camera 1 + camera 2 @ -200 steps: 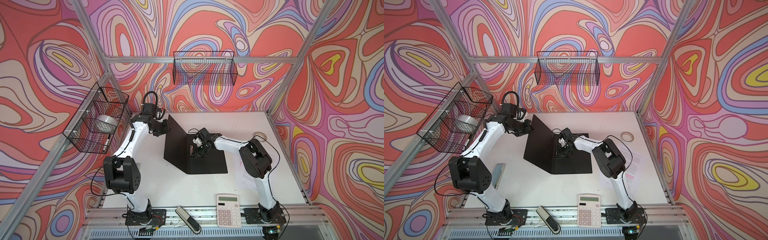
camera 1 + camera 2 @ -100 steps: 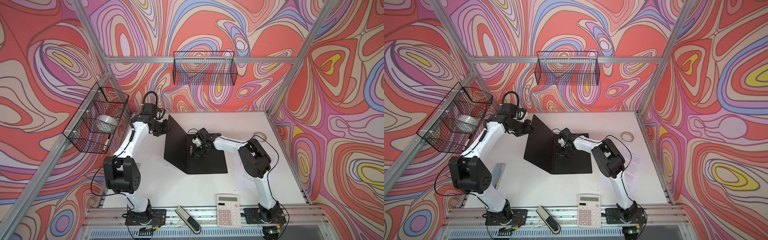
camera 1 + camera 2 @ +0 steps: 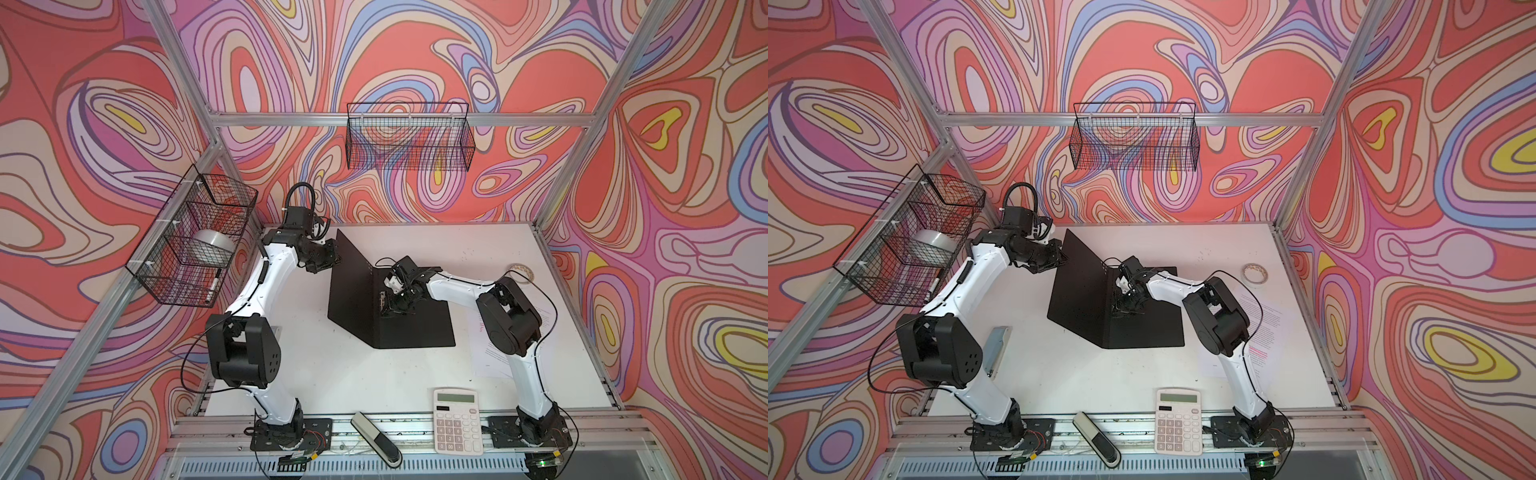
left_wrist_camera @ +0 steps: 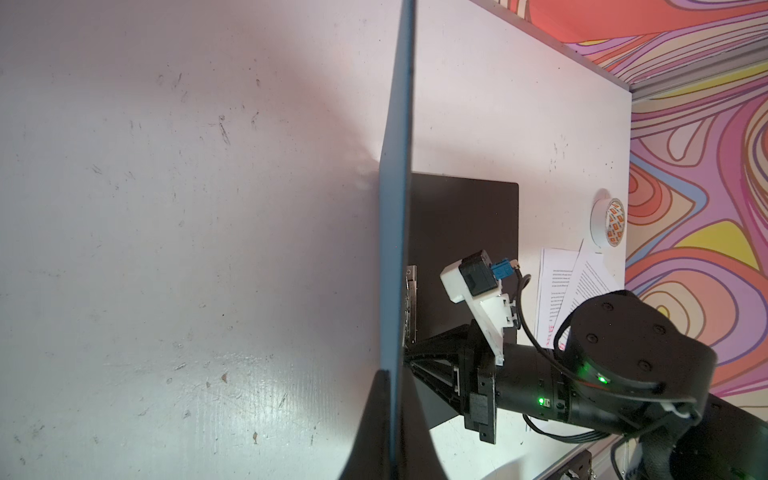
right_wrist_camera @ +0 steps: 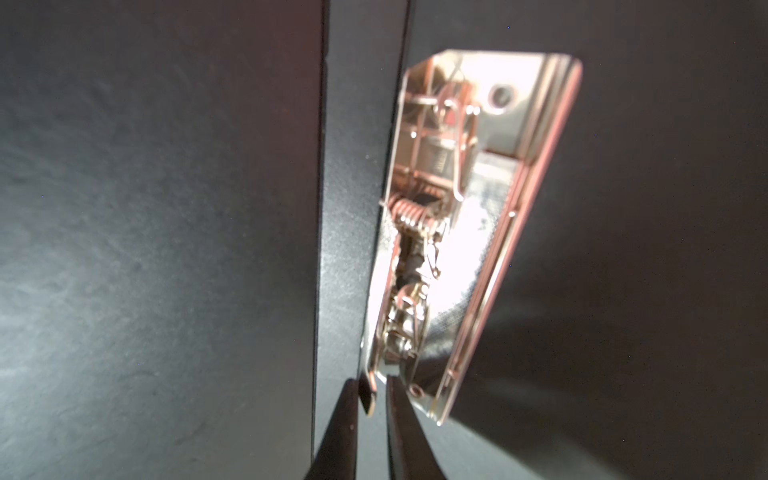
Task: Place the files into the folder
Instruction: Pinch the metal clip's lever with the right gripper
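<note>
The folder [image 3: 419, 328] [image 3: 1154, 328] lies open at the table's middle, black inside. Its left cover [image 3: 353, 291] stands raised, blue outside [image 4: 395, 208]. My left gripper [image 3: 337, 259] [image 3: 1065, 259] [image 4: 390, 399] is shut on that cover's far edge. My right gripper [image 3: 388, 305] [image 3: 1121, 307] [image 5: 372, 386] sits at the spine, its jaws nearly together round the small lever tab of the metal clip [image 5: 469, 232] [image 4: 411, 303]. The files [image 3: 486, 353] [image 3: 1266, 328] [image 4: 557, 274] lie flat at the right, partly under the right arm.
A white calculator [image 3: 458, 419] and a black-and-grey stapler [image 3: 376, 438] lie at the front edge. A tape roll [image 3: 521, 272] sits at the back right. Wire baskets hang on the back wall [image 3: 409, 141] and left wall [image 3: 195, 241]. A blue-grey object [image 3: 998, 349] lies by the left arm.
</note>
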Action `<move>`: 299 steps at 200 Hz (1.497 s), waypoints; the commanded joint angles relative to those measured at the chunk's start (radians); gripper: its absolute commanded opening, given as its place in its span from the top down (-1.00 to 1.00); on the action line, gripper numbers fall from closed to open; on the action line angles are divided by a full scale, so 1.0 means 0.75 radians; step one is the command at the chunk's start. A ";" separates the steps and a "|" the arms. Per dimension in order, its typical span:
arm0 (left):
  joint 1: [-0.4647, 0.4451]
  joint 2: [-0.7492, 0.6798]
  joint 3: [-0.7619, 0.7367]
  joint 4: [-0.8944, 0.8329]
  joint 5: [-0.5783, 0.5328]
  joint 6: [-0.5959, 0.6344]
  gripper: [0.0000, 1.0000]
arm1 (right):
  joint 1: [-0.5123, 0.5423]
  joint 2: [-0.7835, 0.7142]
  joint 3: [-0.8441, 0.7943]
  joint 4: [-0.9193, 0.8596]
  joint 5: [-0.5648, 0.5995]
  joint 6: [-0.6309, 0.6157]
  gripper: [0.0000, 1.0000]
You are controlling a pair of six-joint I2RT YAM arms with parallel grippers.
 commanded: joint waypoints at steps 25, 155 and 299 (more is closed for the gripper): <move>0.007 -0.052 0.010 -0.027 0.014 0.010 1.00 | 0.005 -0.003 -0.011 0.008 0.024 -0.001 0.74; 0.007 -0.046 0.018 -0.031 0.001 0.013 1.00 | 0.006 -0.049 -0.032 0.042 0.023 0.020 0.71; 0.007 -0.046 0.009 -0.035 0.003 0.017 1.00 | 0.006 -0.043 -0.051 0.070 -0.001 0.035 0.74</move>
